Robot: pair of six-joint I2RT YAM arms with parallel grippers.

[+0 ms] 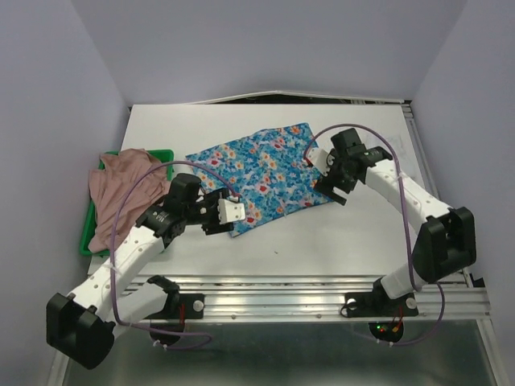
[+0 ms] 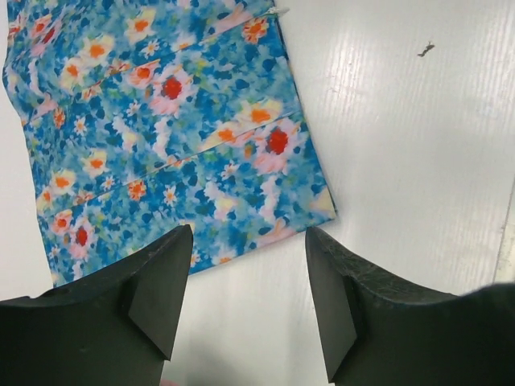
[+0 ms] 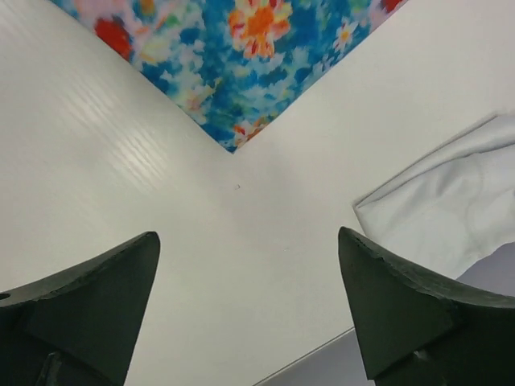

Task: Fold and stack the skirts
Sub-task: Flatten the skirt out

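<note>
A green plastic tray (image 1: 84, 240) sits at the left edge of the white table (image 1: 338, 233), enclosed by lilac walls (image 1: 265, 40).

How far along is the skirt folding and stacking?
Done: the blue flowered cloth skirt lies flat on the table, spread out but not yet folded, seams showing. In hand: nothing; left pincer and right pincer hang open near its corners. Remaining: the dusty-pink skirt sits crumpled on the green plastic tray, the plain white cloth skirt lies apart near the table edge; nothing stacked yet.

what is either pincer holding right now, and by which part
Nothing is held. The left pincer and the right pincer both stand open and empty. The blue floral skirt lies flat, gripped by neither.
</note>
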